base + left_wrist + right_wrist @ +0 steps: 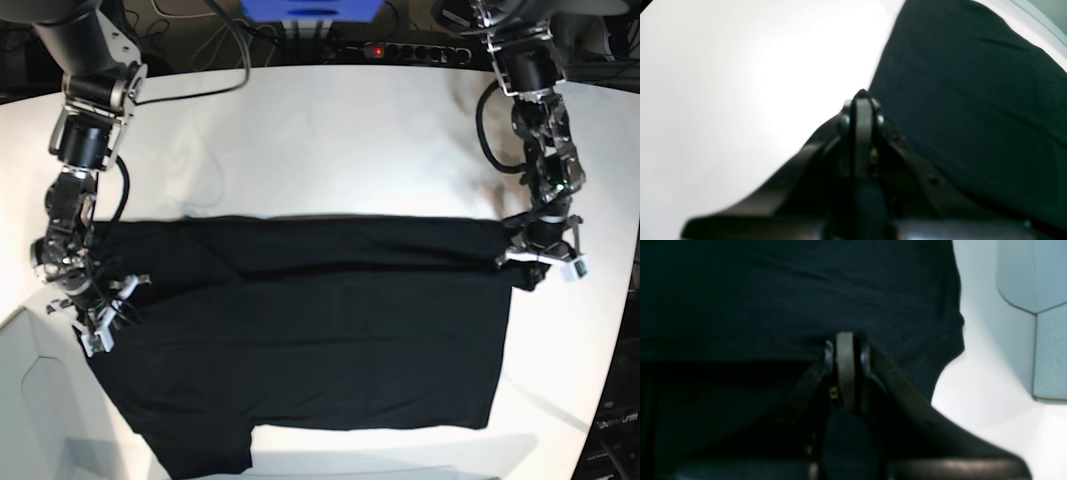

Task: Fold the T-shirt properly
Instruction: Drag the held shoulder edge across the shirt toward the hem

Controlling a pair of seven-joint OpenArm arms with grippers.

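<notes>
Two grippers, left (pixel 541 262) and right (pixel 92 310), jaws pressed together pinching opposite ends of the black T-shirt (pixel 310 340) spread on the white surface (pixel 300 140), risk a crooked fold if one thin pinch slips or pulls unevenly.

- The T-shirt (pixel 330 330) is black cloth, matt and soft-looking, with shallow creases and a raised fold running across its far edge.
- The table (pixel 330 140) has a smooth white top with a faint sheen; near the left wrist camera it glares almost pure white.
- The left gripper (pixel 862 100) shows dark matt plastic arms and a smooth grey finger with small shiny metal fittings at its tip.
- The right gripper (pixel 845 340) looks alike: matt black plastic, a pale grey smooth finger, glinting metal at its sides.
- The power strip (pixel 410 50) beyond the table's far edge is black plastic.
</notes>
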